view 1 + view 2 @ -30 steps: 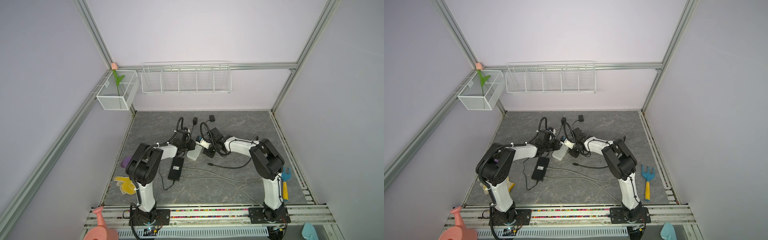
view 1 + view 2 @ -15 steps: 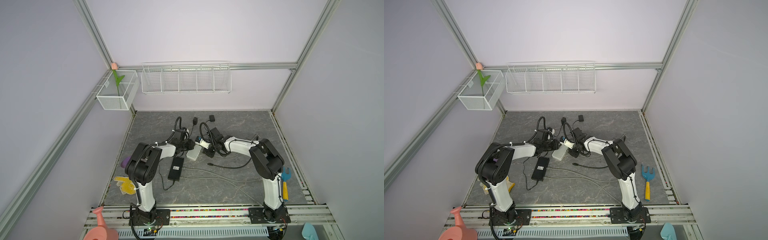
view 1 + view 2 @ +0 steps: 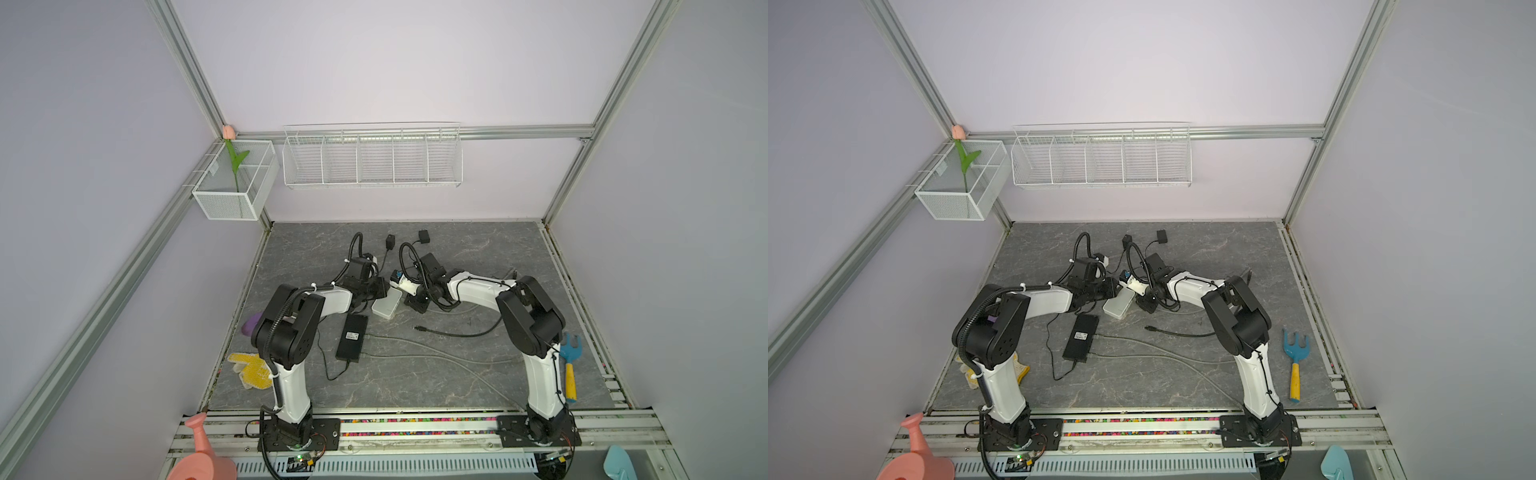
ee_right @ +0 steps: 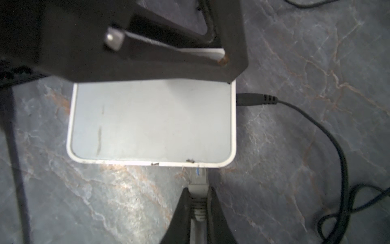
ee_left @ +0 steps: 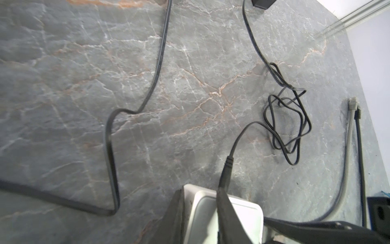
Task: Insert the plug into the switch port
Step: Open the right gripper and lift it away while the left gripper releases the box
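The grey network plug (image 4: pixel 198 182) lies with its clear tip right at the right-hand edge of the white switch (image 4: pixel 152 122), its length pointing squarely at that edge. The port face is hidden under the switch's rim in the right wrist view, so whether the tip has entered the port or only touches the casing cannot be told. The right hand (image 4: pixel 198 194) is closed on the plug's boot, one finger on each side, with the cable running back between them.

The switch sits flat on the counter (image 4: pixel 295 63), near the middle in both top views. On the edge opposite the plug, the left hand (image 5: pixel 200 202) is clamped on the casing, one finger above it and one at its side, bracing it. A black power lead (image 4: pixel 255 99) is already seated in an adjoining side of the switch, and its cord loops away across the counter. A black power brick (image 3: pixel 352 337) lies just nearer than the switch, clear of the work.

The step in hand appears to be the insertion itself, at or just before the plug goes in. The next move probably calls for a short, straight push leftward along the plug's own line, kept level. The left hand should hold firm so the switch does not slide away.
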You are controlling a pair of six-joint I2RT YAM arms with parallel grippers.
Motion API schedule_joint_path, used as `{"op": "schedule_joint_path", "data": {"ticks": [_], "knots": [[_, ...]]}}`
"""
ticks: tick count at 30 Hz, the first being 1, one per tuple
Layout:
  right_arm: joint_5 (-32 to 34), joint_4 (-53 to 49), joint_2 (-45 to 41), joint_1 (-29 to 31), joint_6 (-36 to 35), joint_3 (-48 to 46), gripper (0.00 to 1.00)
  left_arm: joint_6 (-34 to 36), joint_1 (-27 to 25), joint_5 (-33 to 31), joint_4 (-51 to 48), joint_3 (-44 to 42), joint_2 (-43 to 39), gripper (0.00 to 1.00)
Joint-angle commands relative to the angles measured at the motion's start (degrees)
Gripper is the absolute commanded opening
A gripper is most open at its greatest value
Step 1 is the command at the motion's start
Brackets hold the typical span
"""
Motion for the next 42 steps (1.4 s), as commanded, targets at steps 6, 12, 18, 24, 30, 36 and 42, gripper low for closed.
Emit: {"op": "schedule_joint_path", "data": {"ticks": [6,12,18,24,30,36,42], "knots": [[-3.81,21.45,-0.24,2.08,-0.41,2.89,0.07,-0.63,-6.95,13.27,-8.64,-2.21,3.16,0.24],[3.17,17.10,-3.63,1.53,-4.59,-0.25,0.22,-2.57,-3.20,13.69,-6.42,-1.64,3.51,0.24],[6.76,13.86,-9.65,0.73,-7.06,-4.38,0.34,-4.76,-0.23,12.70,-3.42,-3.34,0.91,0.24],[8.97,6.13,-16.13,0.65,-5.71,-7.28,0.36,-4.24,0.20,11.54,-4.53,-4.26,-2.66,0.28],[7.43,0.27,-22.41,0.79,-4.47,-14.77,0.36,-4.43,1.89,10.46,-3.74,-8.16,-8.89,0.32],[9.14,-8.80,-22.02,1.90,-3.33,-19.76,0.33,-4.14,2.01,9.03,-4.01,-11.77,-17.47,0.34],[10.07,-9.84,-22.96,2.80,-2.23,-22.50,0.33,-4.42,1.44,9.12,-4.76,-15.90,-24.50,0.35]]}}
